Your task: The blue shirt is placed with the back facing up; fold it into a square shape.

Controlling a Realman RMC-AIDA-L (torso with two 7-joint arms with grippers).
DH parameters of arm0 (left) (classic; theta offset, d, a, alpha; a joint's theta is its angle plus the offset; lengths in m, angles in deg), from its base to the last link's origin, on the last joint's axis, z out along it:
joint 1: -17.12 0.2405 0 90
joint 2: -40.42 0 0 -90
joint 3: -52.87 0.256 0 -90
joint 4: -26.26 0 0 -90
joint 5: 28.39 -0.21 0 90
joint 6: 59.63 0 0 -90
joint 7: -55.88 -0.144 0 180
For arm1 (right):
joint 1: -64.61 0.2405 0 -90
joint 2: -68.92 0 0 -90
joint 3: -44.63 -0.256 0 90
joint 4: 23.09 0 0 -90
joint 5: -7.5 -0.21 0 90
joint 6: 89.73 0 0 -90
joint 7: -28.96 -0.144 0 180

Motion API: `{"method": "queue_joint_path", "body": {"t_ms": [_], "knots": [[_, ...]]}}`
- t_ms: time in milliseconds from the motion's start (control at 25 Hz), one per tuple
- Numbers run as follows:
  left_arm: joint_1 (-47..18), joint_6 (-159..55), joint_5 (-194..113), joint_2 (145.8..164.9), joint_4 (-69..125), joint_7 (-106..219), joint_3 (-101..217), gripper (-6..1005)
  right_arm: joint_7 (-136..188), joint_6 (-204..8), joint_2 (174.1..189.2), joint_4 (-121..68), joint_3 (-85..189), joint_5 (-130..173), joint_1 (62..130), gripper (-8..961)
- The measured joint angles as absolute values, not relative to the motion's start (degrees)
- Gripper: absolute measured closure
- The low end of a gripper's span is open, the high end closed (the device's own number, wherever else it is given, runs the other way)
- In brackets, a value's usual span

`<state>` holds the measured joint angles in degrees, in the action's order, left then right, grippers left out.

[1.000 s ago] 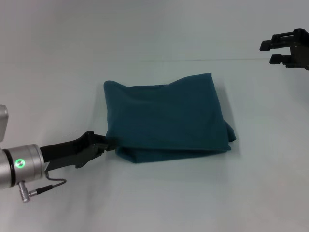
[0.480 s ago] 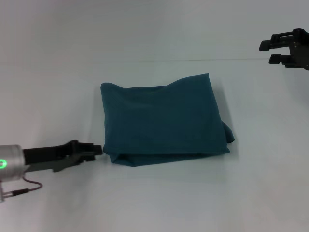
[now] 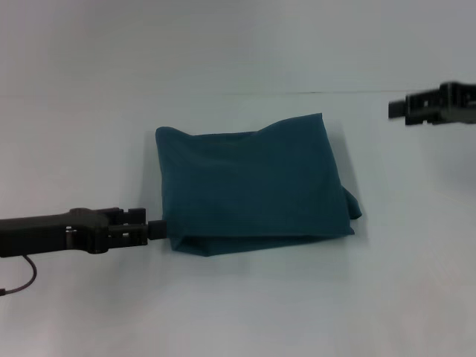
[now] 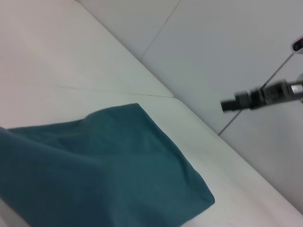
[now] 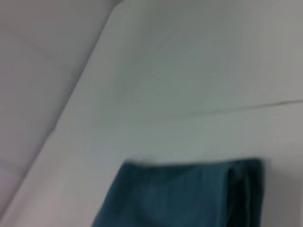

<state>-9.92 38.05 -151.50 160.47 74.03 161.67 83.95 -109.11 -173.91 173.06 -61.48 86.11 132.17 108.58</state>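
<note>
The blue shirt [image 3: 253, 186] lies mid-table, folded near-square; the left gripper [image 3: 155, 229] has levelled and sits at its near-left corner, the right gripper [image 3: 398, 110] has shifted slightly — jaw states indeterminate — folding appears essentially complete.

No legible text, label, brand mark, number or sign appears in any of the three views. The blue shirt [image 3: 253, 186] presents only plain dark teal fabric on its exposed faces; no lettering shows on it in the head view or in either wrist view. The left gripper [image 3: 152, 229] and the right gripper [image 3: 401, 109] are plain black, with no readable marking on their housings. The tabletop [image 3: 245, 297] is plain white and carries no print.
</note>
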Motion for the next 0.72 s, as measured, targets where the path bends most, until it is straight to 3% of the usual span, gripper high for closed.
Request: {"method": "queue_joint_path", "body": {"t_ms": [120,200,280,400,520,600,720], "knots": [[-10.3,38.6,-151.2,160.04,74.7,161.4,83.5,301,-100.9,-179.2,173.80,-63.5,88.0,135.6,108.2,402],[-10.5,38.8,-151.1,159.97,75.4,161.1,83.6,254,-97.0,-180.6,175.24,-65.4,88.8,138.4,107.9,402],[-11.0,38.8,-151.2,159.94,75.7,160.5,83.8,172,-93.8,-180.5,177.40,-67.8,89.4,141.0,107.6,402],[-12.4,38.7,-151.6,159.62,75.7,160.0,86.1,50,-90.4,-180.2,181.91,-72.6,90.9,144.4,107.5,403],[-13.1,38.5,-151.6,159.43,75.7,160.2,87.0,44,-90.5,-179.7,185.70,-76.6,92.3,146.8,108.5,402],[-13.7,38.4,-151.6,159.35,75.7,160.4,87.2,40,-90.9,-180.6,186.98,-76.9,92.3,145.2,109.5,401],[-14.1,38.4,-151.6,159.34,75.7,160.5,87.3,36,-90.7,-183.4,186.97,-76.7,92.6,140.0,110.2,379]]}}
